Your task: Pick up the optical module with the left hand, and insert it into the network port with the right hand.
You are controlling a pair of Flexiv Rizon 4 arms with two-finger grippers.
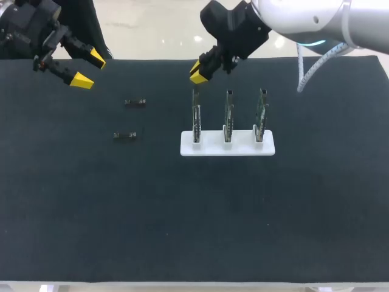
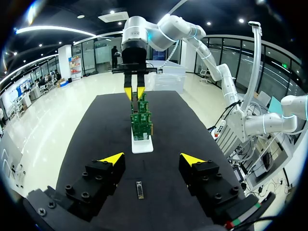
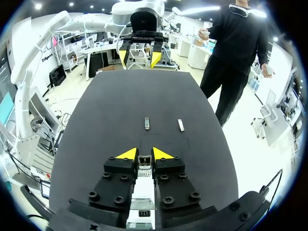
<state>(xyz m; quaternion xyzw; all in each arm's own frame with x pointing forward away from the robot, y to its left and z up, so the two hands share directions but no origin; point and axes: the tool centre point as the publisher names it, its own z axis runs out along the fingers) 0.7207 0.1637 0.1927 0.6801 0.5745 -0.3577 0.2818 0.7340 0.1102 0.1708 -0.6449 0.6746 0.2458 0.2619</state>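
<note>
Left end effector [image 2: 148, 158]: wide, empty.
Optical module [image 2: 139, 190]: on tabletop below left end effector, centred between its tips.
Long axis: pointing straight ahead.

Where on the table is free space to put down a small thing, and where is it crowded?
The near half of the table, in front of the white stand, is bare; so is the strip right of the stand. Crowded: left of the stand, where two optical modules lie, and over the leftmost circuit board, where the right gripper hangs.
</note>
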